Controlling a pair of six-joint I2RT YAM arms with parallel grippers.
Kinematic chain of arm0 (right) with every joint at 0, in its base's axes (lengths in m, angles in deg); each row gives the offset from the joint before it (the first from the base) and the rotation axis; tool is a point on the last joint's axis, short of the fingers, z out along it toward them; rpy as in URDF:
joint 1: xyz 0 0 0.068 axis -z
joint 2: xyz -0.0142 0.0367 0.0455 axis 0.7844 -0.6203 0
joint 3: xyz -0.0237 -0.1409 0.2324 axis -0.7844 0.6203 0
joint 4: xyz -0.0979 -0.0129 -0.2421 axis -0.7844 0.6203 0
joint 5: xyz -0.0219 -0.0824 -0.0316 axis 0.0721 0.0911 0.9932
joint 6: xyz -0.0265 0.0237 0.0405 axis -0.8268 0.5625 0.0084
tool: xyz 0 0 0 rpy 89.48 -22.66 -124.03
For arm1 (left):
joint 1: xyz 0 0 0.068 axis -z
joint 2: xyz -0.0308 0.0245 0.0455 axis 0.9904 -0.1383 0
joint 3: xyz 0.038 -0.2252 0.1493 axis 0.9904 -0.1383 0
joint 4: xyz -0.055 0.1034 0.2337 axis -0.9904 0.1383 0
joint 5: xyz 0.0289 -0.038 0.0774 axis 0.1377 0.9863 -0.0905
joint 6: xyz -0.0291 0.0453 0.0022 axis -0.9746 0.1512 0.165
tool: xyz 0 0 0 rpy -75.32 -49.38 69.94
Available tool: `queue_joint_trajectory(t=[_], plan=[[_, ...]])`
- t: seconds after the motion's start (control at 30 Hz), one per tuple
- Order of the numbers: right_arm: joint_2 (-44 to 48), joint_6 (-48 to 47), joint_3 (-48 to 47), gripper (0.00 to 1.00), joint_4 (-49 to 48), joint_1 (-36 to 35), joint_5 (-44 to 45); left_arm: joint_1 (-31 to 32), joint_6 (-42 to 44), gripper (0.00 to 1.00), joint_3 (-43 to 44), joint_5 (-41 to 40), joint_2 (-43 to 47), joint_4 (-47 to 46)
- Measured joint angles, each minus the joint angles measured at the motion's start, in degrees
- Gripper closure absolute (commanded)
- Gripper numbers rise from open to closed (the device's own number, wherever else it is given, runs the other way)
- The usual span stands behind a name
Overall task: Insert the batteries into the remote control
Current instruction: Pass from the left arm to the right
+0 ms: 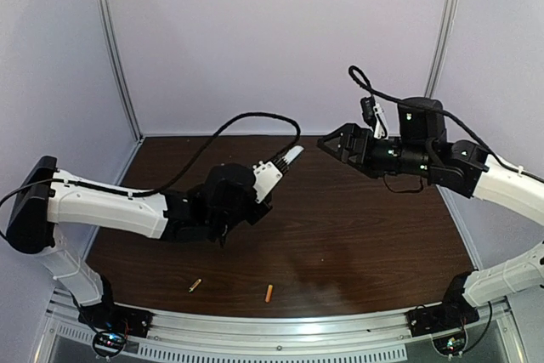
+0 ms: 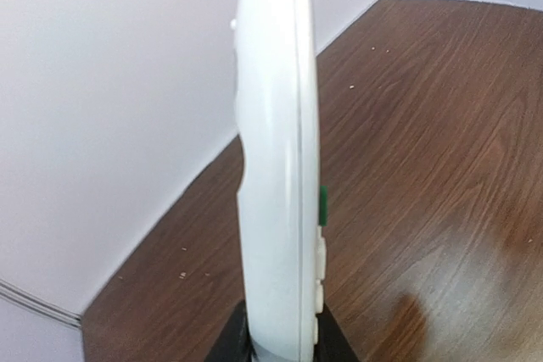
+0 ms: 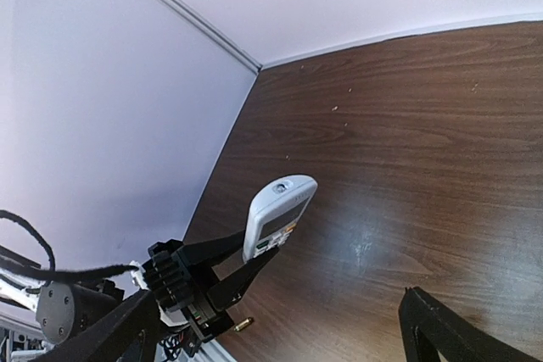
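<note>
The left end effector (image 1: 276, 169) pinches the remote control (image 2: 276, 167) above the desk (image 1: 365, 244); the right end effector (image 1: 333, 138) is spread, empty. I would lower it squarely over the orange battery (image 1: 269, 292) by the near edge.

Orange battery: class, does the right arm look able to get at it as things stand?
Probably yes. The orange battery lies on the table near the front edge; the right tool hangs open and empty, and the left tool holding the remote is off to the side.
</note>
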Motion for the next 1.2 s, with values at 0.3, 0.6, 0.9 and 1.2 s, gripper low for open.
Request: queue_joint_trajectory(t=[0.3, 0.6, 0.9, 1.2], plan=[[-0.07, 5.68, 4.33, 0.02, -4.92, 0.09, -6.27, 6.86, 18.84, 0.99, -4.59, -16.15, -0.11, -16.20], [-0.94, 9.49, 5.88, 0.14, -9.03, 0.09, -11.85, 12.02, 48.43, 0.99, -9.01, -22.64, -8.15, -46.75], [-0.85, 14.34, 11.10, 0.33, -12.02, 0.46, -14.03, 13.53, 73.20, 0.99, -5.73, -27.43, -19.76, -63.43], [-1.55, 16.57, 14.53, 0.42, -14.58, 0.76, -14.12, 14.34, 83.03, 0.99, -3.52, -29.09, -22.16, -66.05]])
